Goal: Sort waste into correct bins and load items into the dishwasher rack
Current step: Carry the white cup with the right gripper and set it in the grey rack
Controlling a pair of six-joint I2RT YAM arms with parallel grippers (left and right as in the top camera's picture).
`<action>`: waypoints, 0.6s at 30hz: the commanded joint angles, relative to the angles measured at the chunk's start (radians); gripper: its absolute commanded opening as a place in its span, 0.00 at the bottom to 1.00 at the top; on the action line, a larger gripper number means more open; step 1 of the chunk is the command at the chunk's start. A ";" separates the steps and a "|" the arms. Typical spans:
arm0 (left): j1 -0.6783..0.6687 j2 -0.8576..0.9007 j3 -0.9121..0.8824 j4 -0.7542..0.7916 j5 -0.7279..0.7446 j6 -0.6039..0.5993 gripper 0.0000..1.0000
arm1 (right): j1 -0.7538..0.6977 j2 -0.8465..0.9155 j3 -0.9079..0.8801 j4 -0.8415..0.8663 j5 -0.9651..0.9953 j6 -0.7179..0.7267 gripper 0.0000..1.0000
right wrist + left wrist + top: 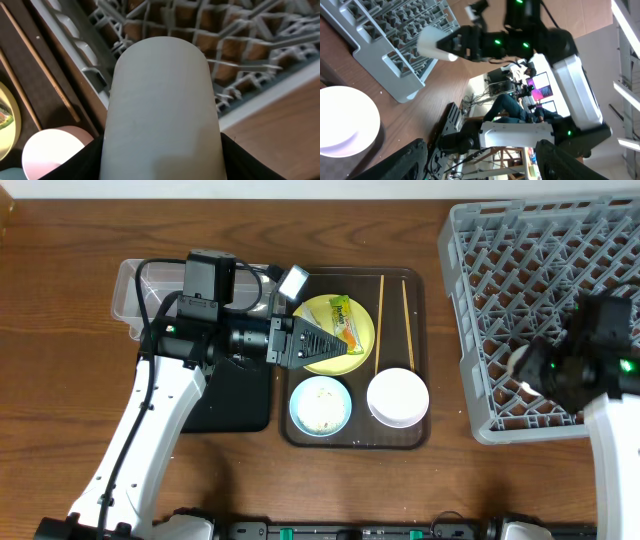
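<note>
My left gripper is open and empty, held level above the yellow plate; its fingers stand wide apart. The green-and-orange wrapper lies on that plate. My right gripper is shut on the small white cup, held over the near left corner of the grey dishwasher rack; the cup also shows in the left wrist view. A light blue bowl holds rice. The white bowl sits beside it. Two chopsticks lie by the plate. A small white scrap shows on the yellow plate.
The plate, bowls and chopsticks sit on a brown serving tray. A clear tub stands at the left, partly under my left arm. A black tray lies in front of it. The rack fills the right side.
</note>
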 commanded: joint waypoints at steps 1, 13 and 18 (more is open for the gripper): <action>0.000 -0.003 0.011 -0.003 -0.004 0.006 0.72 | -0.002 0.074 0.009 0.025 -0.074 0.002 0.51; -0.016 -0.003 0.011 -0.051 -0.134 0.005 0.72 | -0.002 0.143 0.034 0.030 -0.151 0.014 0.96; -0.087 -0.003 0.011 -0.130 -0.468 -0.015 0.72 | -0.002 0.049 0.069 0.054 -0.372 -0.071 0.96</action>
